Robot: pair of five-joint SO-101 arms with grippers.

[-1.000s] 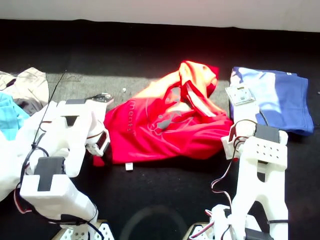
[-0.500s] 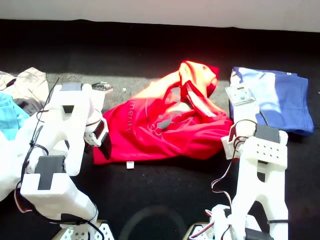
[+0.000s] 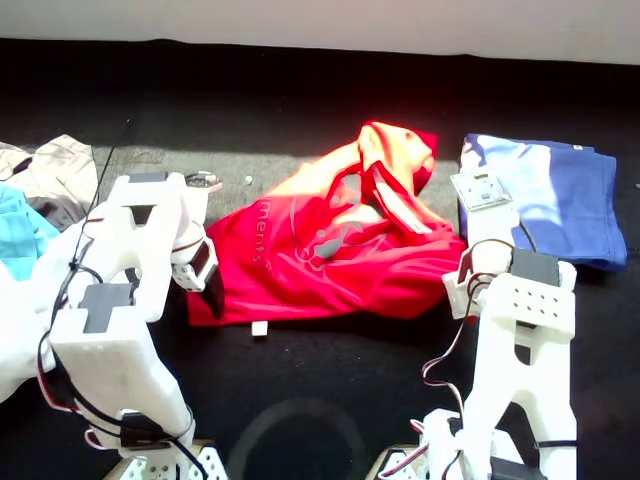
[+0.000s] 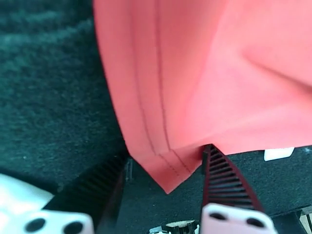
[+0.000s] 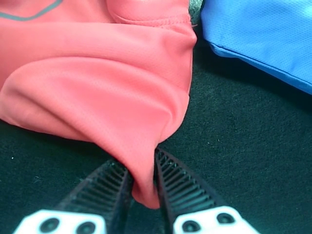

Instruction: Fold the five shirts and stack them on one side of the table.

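Observation:
A crumpled red shirt (image 3: pixel 340 250) lies in the middle of the black table (image 3: pixel 330 380). My left gripper (image 3: pixel 207 290) stands at its near left corner. In the left wrist view the hemmed corner (image 4: pixel 168 175) lies between the wide-apart fingers (image 4: pixel 222 175) of my open left gripper (image 4: pixel 166 153). At the shirt's near right edge my right gripper (image 3: pixel 463 290) is shut. In the right wrist view a fold of the red shirt (image 5: pixel 141 126) is pinched in my right gripper (image 5: pixel 144 163). A folded blue shirt (image 3: pixel 550 200) lies at the back right.
A cyan shirt (image 3: pixel 20 235) and a beige shirt (image 3: pixel 55 170) lie heaped at the left edge. A small white tag (image 3: pixel 259 328) rests on the table just in front of the red shirt. The folded blue shirt (image 5: pixel 263 39) lies close beside the right gripper.
The left arm has shifted slightly, and the red shirt's near left corner has stayed in place. The right arm has kept still with its hold on the shirt.

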